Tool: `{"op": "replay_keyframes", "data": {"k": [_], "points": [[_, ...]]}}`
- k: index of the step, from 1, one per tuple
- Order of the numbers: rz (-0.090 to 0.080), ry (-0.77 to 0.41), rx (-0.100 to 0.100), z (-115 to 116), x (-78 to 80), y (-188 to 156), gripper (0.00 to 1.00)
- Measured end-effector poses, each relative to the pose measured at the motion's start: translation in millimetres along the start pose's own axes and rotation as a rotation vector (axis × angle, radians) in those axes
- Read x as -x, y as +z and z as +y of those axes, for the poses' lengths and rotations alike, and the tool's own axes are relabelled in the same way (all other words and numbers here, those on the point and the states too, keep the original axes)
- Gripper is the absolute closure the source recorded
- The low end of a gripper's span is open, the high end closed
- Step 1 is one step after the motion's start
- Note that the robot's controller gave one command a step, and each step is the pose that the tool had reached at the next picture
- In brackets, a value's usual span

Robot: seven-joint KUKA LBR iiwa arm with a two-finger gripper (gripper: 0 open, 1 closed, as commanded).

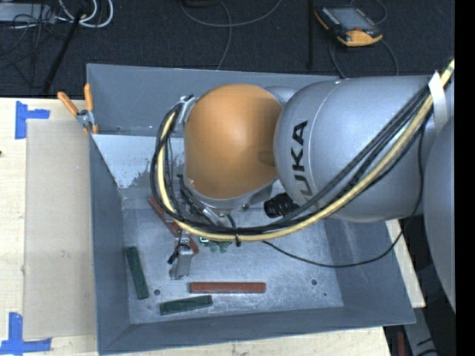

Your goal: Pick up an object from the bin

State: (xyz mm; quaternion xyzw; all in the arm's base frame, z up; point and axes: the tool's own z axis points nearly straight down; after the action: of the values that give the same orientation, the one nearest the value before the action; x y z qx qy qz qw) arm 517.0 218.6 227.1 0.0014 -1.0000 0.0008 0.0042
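Camera view: my pincer (180, 260) hangs low for grabbing, width I cannot tell; brown bar (226, 288) lies just beside.

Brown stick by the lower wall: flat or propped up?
Flat: the brown stick lies full-length on the bin floor, leaning on nothing.

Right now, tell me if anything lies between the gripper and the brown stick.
Nothing visible does. The gripper hangs above the bin floor; the brown stick lies flat lower right of it, bare floor between. The left green stick and the lower green stick lie clear of that path.
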Motion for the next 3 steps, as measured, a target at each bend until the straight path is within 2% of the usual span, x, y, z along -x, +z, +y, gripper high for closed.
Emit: {"op": "replay_keyframes", "data": {"k": [1,2,3], "points": [[-0.008,-0.082,0.001,-94,-31.6,160,0.0],[-0.01,-0.046,0.001,-117,-30.4,158,0.0],[-0.01,-0.04,0.002,-117,-29.8,158,0.0]]}}
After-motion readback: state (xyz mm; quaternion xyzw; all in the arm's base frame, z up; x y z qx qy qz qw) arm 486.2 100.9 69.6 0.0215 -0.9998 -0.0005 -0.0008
